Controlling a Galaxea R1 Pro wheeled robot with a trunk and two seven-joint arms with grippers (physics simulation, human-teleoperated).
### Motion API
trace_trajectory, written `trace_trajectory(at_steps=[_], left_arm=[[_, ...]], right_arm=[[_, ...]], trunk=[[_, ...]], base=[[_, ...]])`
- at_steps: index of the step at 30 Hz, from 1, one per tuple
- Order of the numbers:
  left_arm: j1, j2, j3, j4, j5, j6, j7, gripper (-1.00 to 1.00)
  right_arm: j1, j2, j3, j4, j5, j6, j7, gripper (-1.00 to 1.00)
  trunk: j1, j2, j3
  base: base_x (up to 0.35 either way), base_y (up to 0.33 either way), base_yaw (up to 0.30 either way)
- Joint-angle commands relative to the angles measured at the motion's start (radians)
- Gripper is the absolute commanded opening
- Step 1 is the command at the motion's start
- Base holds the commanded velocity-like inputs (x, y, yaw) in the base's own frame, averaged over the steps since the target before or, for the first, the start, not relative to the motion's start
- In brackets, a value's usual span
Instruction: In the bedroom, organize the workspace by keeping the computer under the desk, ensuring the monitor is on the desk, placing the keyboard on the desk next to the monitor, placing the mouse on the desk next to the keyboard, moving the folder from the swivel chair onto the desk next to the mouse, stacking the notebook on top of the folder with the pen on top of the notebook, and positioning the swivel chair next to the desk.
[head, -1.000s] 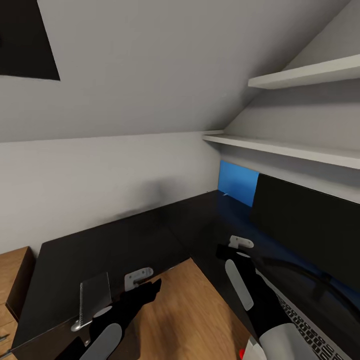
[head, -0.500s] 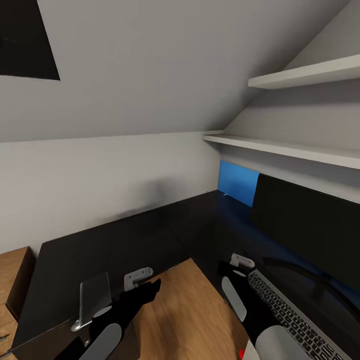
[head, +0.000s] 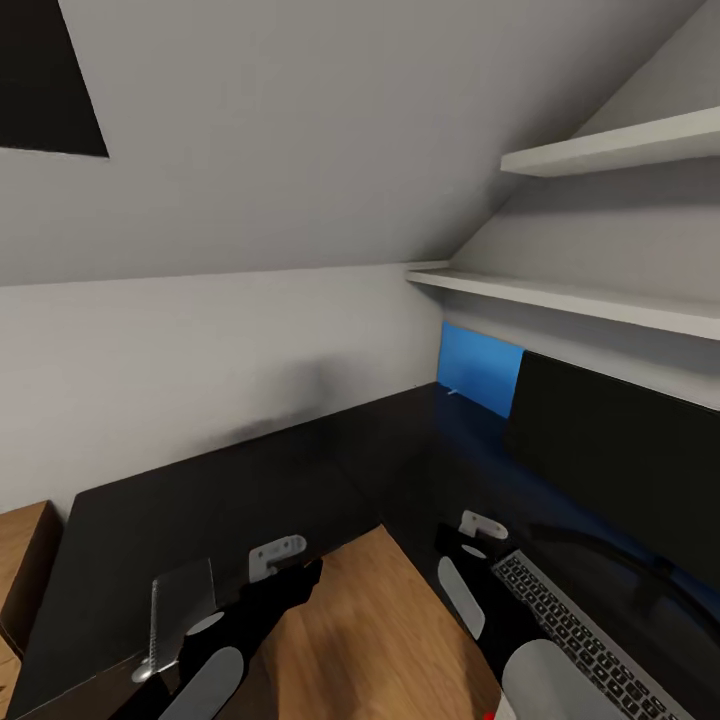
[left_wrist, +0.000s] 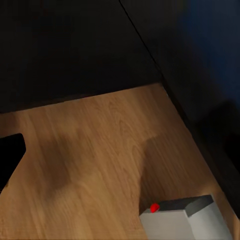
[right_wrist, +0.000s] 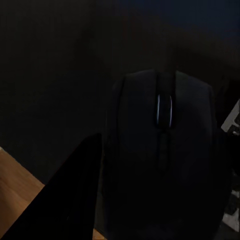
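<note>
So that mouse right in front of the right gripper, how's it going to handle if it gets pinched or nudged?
The mouse looks like a rigid moulded shell, so it probably won't flex. Its rounded, smooth sides could slip between the fingers unless they are gripped low. It seems to sit flat on the black desk, so a push would likely slide it, not roll it; beside it lies the keyboard.

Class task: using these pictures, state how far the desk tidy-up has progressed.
Done: monitor and keyboard sit on the desk. In hand: the mouse lies just ahead of the right gripper, beside the keyboard. Left: folder, pen and chair steps; the notebook lies alone.
</note>
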Motion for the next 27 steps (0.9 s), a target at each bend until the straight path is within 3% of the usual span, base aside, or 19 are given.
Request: trace_trajectory(at_steps=[1,4,5,9,11,18,27], left_arm=[[-0.001,0.0,-0.002,-0.002,0.004,0.002,0.007,1.0],[-0.001,0.0,-0.015,-0.001,0.005,0.002,0.008,1.0],[-0.001,-0.002,-0.022,-0.001,0.006,0.002,0.007,1.0],[-0.001,-0.002,-0.024,0.0,0.006,0.002,0.007,1.0],[-0.001,-0.003,-0.034,-0.001,0.006,0.002,0.006,1.0],[-0.001,-0.004,-0.041,-0.001,0.005,0.002,0.006,1.0],[-0.001,-0.019,-0.042,-0.006,0.004,0.001,0.008,1.0]], right_arm=[[-0.001,-0.001,0.004,-0.001,-0.005,0.004,-0.006,-1.0],[-0.002,0.0,0.004,0.005,-0.004,-0.007,-0.006,-1.0],[-0.004,0.005,0.004,0.03,-0.004,-0.052,-0.007,-1.0],[-0.022,0.011,0.004,0.079,-0.003,-0.093,-0.042,-1.0],[-0.027,0.025,0.005,0.094,-0.002,-0.151,-0.1,-1.0],[-0.028,0.033,0.007,0.096,-0.001,-0.24,-0.176,-1.0],[-0.028,0.05,0.012,0.091,0.0,-0.323,-0.203,-1.0]], trunk=[[0.001,-0.001,-0.001],[0.001,-0.001,-0.001],[0.001,-0.001,-0.001],[0.001,-0.001,-0.001],[0.001,-0.001,-0.001],[0.001,-0.001,-0.001],[0.001,-0.001,-0.001]], base=[[0.308,0.0,0.0],[0.323,0.0,0.0],[0.328,0.0,0.0],[0.203,0.0,0.0],[0.016,0.0,0.0],[0.002,0.0,0.0],[0.0,0.0,0.0]])
